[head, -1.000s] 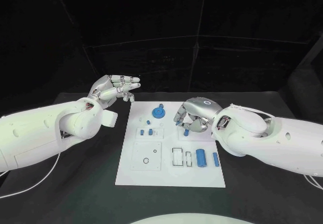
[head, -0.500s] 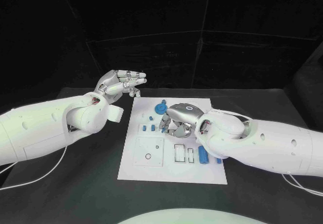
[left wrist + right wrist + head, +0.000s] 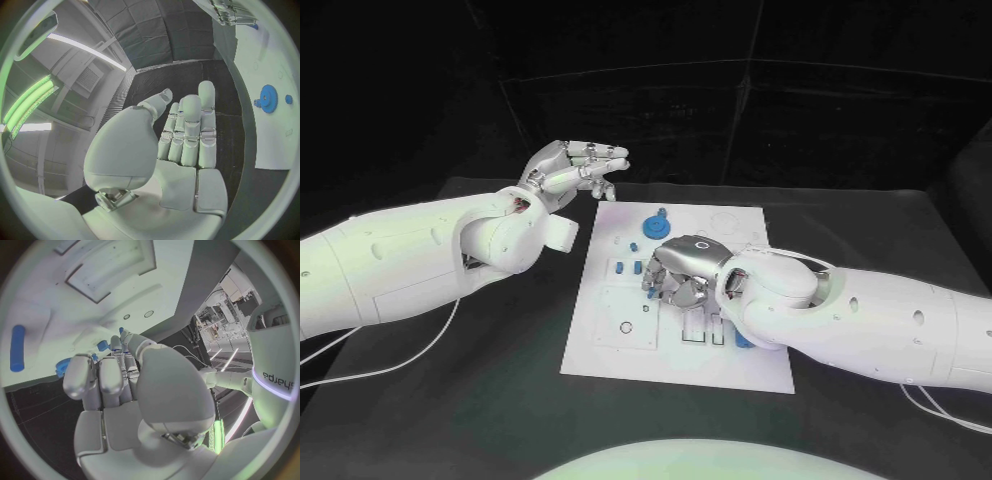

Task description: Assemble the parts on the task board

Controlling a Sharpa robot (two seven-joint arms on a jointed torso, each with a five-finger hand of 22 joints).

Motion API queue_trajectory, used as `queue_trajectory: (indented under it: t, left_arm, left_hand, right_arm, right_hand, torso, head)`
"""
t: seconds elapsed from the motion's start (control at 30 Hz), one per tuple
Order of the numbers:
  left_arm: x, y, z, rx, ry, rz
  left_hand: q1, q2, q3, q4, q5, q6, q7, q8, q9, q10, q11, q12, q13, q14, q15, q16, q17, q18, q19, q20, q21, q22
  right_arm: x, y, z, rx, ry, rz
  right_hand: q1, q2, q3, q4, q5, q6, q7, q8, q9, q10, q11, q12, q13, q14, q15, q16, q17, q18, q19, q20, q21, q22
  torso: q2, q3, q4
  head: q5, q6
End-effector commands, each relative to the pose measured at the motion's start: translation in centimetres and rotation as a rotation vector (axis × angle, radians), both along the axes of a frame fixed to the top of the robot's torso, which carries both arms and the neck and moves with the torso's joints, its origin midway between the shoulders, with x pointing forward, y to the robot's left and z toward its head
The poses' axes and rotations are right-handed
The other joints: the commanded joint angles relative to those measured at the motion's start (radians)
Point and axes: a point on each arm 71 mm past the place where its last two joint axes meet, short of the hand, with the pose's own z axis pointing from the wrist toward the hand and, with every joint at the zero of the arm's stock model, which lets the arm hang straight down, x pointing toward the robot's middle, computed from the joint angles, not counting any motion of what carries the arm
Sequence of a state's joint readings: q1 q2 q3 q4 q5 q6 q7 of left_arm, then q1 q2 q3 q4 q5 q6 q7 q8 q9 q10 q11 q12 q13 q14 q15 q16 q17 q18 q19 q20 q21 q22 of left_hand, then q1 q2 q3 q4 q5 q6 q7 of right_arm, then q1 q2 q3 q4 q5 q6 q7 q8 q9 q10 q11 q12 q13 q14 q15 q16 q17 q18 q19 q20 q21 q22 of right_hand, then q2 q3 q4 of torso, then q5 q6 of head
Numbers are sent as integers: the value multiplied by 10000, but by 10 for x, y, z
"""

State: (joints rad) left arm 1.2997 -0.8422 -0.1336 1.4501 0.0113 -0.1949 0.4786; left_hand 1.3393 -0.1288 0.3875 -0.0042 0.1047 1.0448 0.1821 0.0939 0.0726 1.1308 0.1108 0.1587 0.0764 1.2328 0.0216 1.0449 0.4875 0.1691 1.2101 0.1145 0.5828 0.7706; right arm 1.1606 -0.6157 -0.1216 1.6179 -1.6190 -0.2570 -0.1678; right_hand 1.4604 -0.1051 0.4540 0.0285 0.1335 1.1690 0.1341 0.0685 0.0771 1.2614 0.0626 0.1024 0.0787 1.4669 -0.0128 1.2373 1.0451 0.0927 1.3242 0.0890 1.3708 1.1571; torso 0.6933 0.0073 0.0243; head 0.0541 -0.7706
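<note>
The white task board [image 3: 610,355] lies in the middle of the black table. My right hand [image 3: 679,275] hangs low over its middle, fingers pointing at the board's left half. A small blue part [image 3: 651,284] shows at its fingertips, and the same small blue part [image 3: 121,330] sits pinched at the thumb tip of the right hand [image 3: 119,390]. A blue gear [image 3: 656,222] stands near the board's far edge, with small blue pieces [image 3: 620,266] nearer. My left hand [image 3: 574,170] is raised beyond the board's far left corner, holding nothing. The left hand [image 3: 181,135] keeps its fingers straight and close together.
A blue cylinder [image 3: 18,354] lies on the board near its rectangular recesses [image 3: 112,270]. The gear [image 3: 269,98] and a small blue peg [image 3: 288,99] are on the board [image 3: 265,145] off to the side of my left hand. Black table surrounds the board.
My right hand has moved leftward across the board, from its right side to its middle, with blue at its fingertips. The left hand stays raised. The camera has shifted.
</note>
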Motion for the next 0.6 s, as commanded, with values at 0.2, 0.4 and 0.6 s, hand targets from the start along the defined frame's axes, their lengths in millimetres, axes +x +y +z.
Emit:
queue_trajectory:
  t: [0.2,0.4,0.6]
  left_arm:
    - [0,-2,2,-186,-68,-118]
    - [1,-1,1,-186,-62,-125]
    - [1,-2,1,-186,-50,-142]
  left_hand:
    - [-125,23,-174,48,-68,-106,4,57,3,-86,-13,102,16,-53,9,44,-33,128,-14,65,-61,-40]
    - [-132,27,-199,56,-75,-110,3,62,4,-92,-12,111,17,-55,10,48,-35,128,-12,67,-68,-46]
    - [-132,27,-199,56,-75,-110,3,62,4,-92,-12,111,17,-55,10,48,-35,128,-12,67,-68,-46]
  right_arm:
    - [-5,6,-4,-177,58,371]
    - [-6,7,-5,-235,105,412]
    - [-6,8,-7,-322,153,449]
  right_hand:
    - [-90,4,55,-7,-38,-31,33,8,16,-54,24,-55,-16,197,-38,24,-20,-54,54,18,53,10]
    - [-90,4,55,-7,-38,-31,33,8,16,-54,24,-55,-16,197,-38,24,-20,-54,54,18,53,10]
    - [-99,5,60,-12,-39,-37,37,4,14,-62,28,-61,-17,196,-35,24,-25,-54,52,20,54,8]
  torso:
    - [6,-2,0]
    - [3,-4,0]
    - [-2,0,-11]
  head:
    - [83,-67]
    - [115,-83]
    - [153,-89]
